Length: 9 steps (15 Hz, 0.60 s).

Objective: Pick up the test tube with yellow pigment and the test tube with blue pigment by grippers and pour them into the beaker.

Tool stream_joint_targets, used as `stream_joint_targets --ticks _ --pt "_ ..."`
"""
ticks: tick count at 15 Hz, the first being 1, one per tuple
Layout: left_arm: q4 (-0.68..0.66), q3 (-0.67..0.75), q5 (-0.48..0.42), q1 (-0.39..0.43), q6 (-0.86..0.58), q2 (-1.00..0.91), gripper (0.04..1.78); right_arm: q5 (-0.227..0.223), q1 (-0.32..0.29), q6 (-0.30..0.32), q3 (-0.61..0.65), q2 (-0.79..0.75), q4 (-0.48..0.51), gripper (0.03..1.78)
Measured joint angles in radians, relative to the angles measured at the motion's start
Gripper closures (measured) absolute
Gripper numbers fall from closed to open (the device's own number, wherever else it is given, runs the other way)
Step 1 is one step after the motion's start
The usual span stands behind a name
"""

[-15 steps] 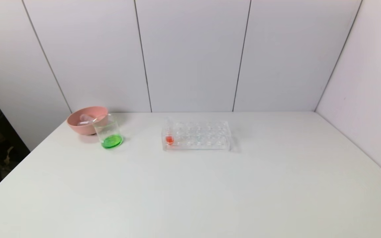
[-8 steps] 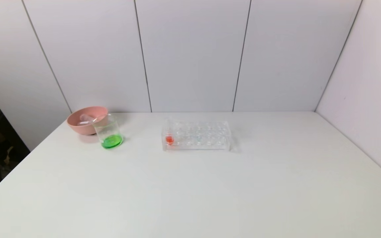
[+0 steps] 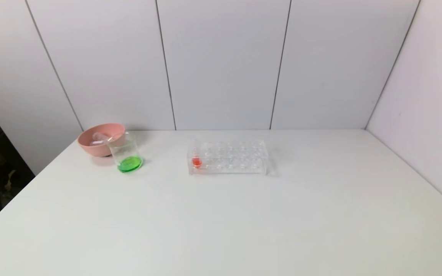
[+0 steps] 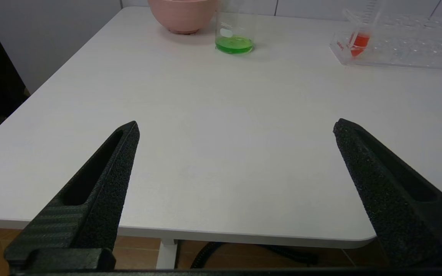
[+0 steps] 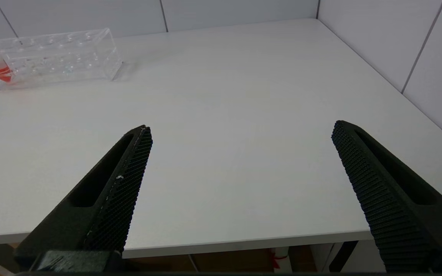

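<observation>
The beaker (image 3: 126, 153) stands at the back left of the white table, with green liquid in its bottom; the left wrist view shows the beaker (image 4: 233, 28) far ahead. No test tube with yellow pigment or with blue pigment is in view. My left gripper (image 4: 236, 125) hangs open over the table's near edge, with nothing between its fingers. My right gripper (image 5: 242, 128) is open and empty as well, also at the near edge. Neither arm shows in the head view.
A pink bowl (image 3: 94, 147) with clear empty tubes lying in it sits just behind the beaker. A clear tube rack (image 3: 228, 157) stands mid-table and holds one red-liquid tube (image 3: 196, 161) at its left end. White walls close the back and right.
</observation>
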Motion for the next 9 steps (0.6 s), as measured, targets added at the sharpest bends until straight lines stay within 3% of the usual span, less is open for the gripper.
stream_joint_targets --ticks 9 --pt "-0.001 0.0 -0.001 0.0 0.0 0.0 0.06 0.0 0.0 0.0 0.0 0.0 0.0 0.1"
